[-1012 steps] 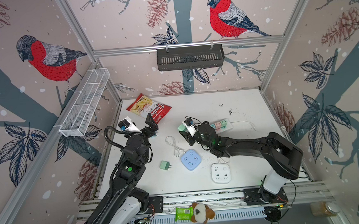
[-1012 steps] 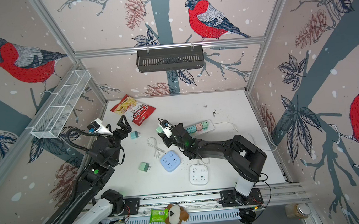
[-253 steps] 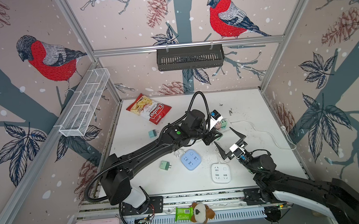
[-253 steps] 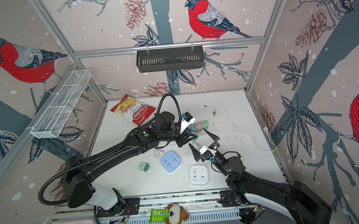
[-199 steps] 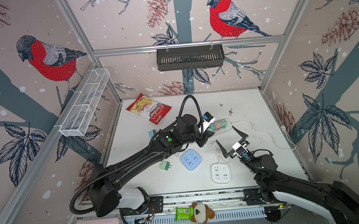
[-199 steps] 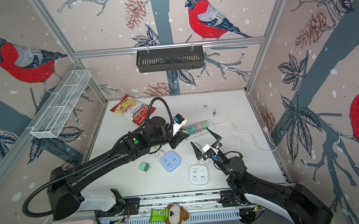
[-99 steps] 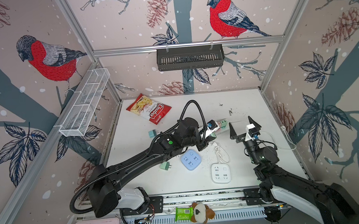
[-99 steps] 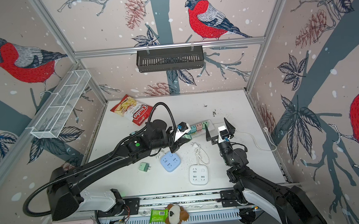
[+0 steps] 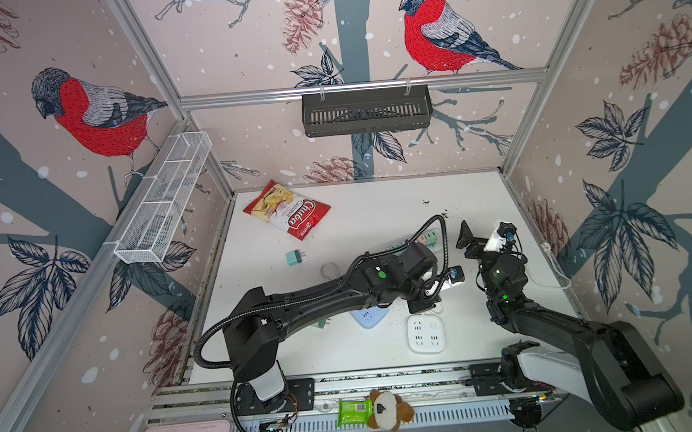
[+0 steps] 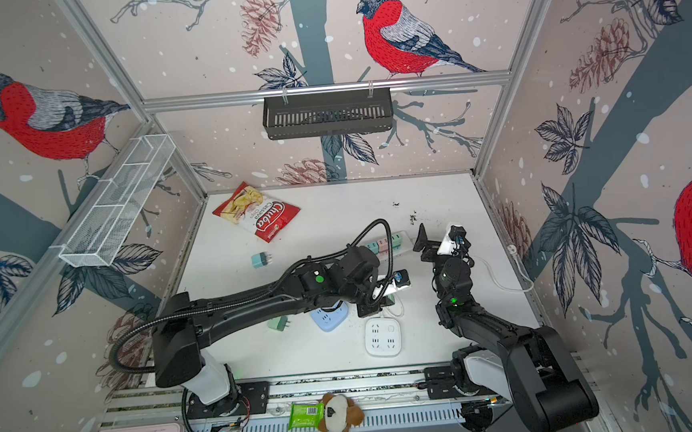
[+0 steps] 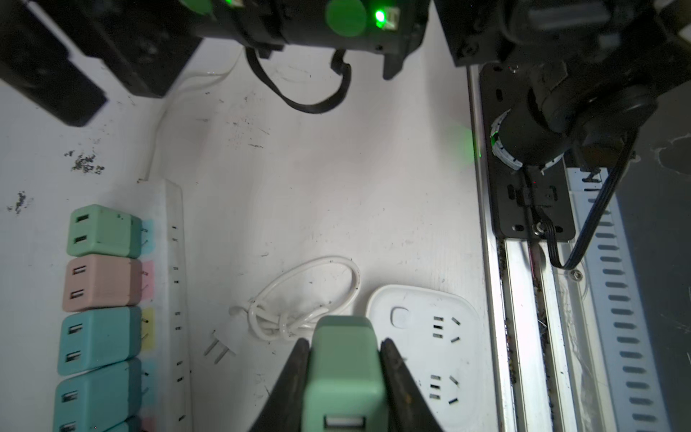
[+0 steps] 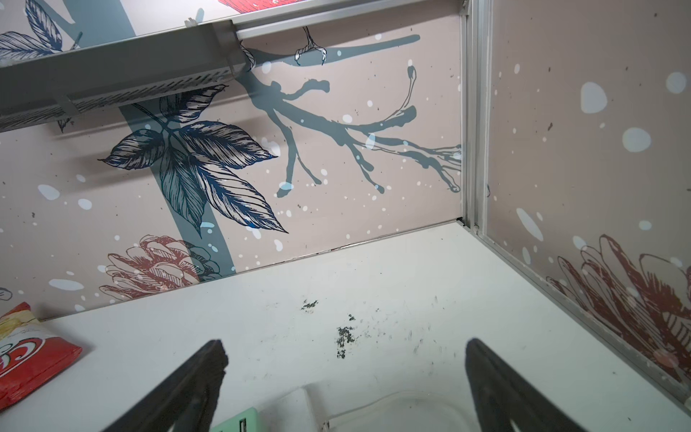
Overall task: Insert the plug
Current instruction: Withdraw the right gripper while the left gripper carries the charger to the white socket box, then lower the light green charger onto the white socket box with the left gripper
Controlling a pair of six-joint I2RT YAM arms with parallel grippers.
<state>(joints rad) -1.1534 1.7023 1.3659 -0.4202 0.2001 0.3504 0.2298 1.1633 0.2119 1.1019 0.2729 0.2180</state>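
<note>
Between the clenched fingers of our left gripper (image 11: pixel 344 346) sits the mint-green plug (image 11: pixel 342 377). It hangs over the near edge of the white socket block (image 11: pixel 418 305), just beside a coiled cable (image 11: pixel 282 321), and the power strip (image 11: pixel 174 209) lies farther off. We judge this the carrying step. Next, the prongs must line up with free slots. The plug's body is smooth and boxy, its USB port faces the camera, and its prongs are hidden. Our right gripper (image 12: pixel 346 359) hangs wide apart, empty.

Left gripper (image 11: pixel 344 346) with mint plug (image 11: pixel 344 377) swung across, now seemingly above white socket (image 11: pixel 422 336); right gripper (image 12: pixel 346 355) withdrew rightward, raised.
</note>
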